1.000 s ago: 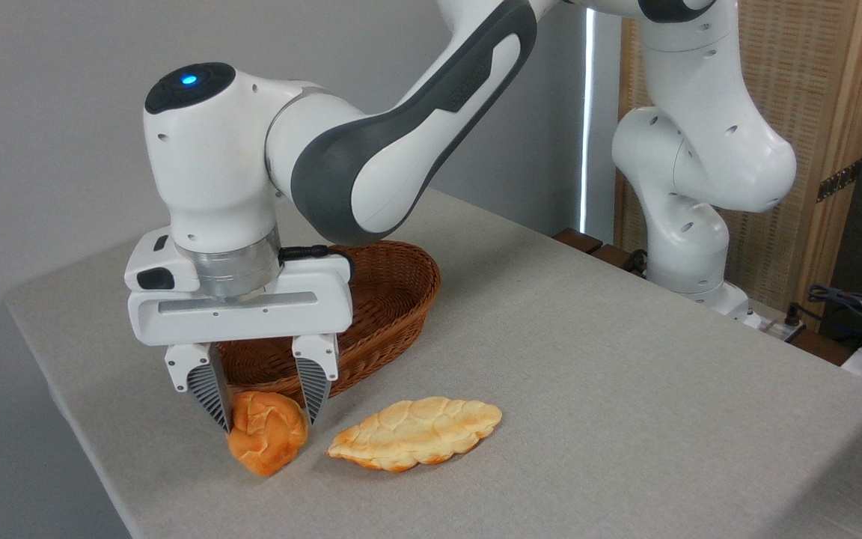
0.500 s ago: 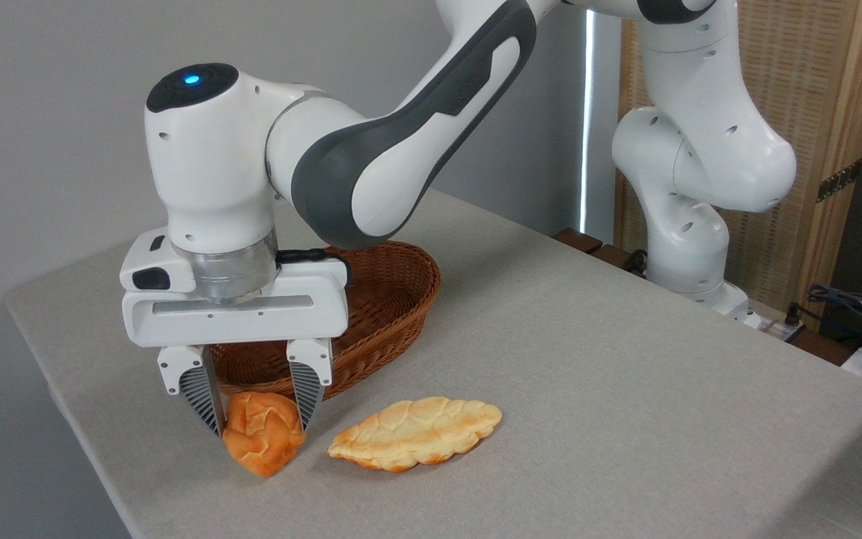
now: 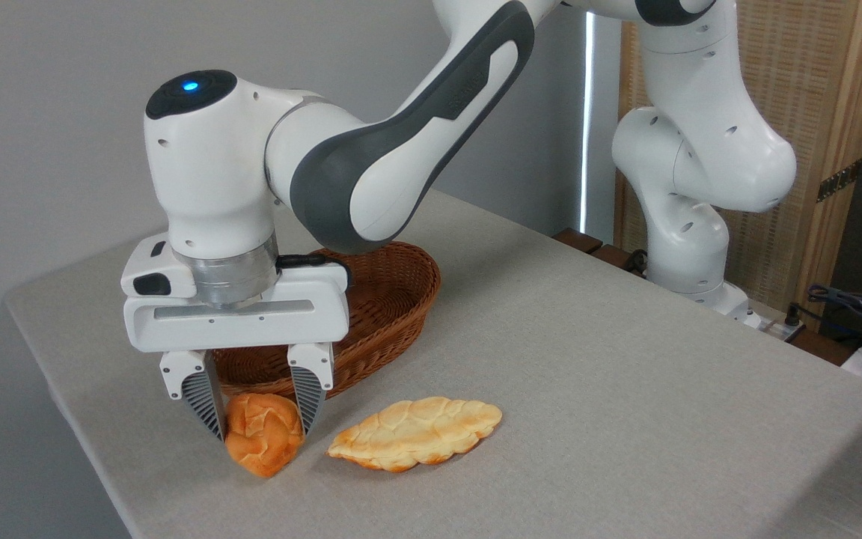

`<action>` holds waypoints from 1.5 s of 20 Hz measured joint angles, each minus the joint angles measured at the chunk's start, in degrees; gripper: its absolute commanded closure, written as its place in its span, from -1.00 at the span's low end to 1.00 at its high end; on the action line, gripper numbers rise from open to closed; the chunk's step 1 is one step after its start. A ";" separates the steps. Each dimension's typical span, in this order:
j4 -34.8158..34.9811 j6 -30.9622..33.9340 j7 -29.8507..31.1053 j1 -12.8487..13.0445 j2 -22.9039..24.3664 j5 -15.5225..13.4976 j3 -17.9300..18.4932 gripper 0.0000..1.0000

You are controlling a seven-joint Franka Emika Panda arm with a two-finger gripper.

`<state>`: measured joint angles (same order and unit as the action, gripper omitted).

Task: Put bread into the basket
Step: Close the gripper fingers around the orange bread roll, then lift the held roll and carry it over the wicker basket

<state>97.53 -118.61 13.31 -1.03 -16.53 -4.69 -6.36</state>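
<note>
Tool (image 3: pixel 263 433) fingers open around bread (image 3: pixel 264 445)

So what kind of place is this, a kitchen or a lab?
Most likely a robotics lab or test room: a robot arm bolted beside a plain grey-covered table, loose cables at the right edge, and bare grey walls.

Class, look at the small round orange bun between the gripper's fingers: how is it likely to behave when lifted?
The bun looks rounded and knobbly, so it may twist or slip between the gripper's ribbed fingers. It seems tilted onto one edge on the table, so if nudged it would probably rock or roll. Being small, it is probably light.
</note>
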 measured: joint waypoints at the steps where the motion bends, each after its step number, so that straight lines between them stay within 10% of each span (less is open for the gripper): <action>1: 0.00 -0.01 0.00 0.00 0.00 0.12 0.00 -0.20; 7: -0.01 -0.04 -0.11 0.01 0.00 0.33 -0.01 0.06; 30: -7.90 1.88 -0.87 -0.05 1.92 0.43 -2.99 -0.17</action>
<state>89.63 -116.74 12.45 -1.08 -14.61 -4.26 -9.35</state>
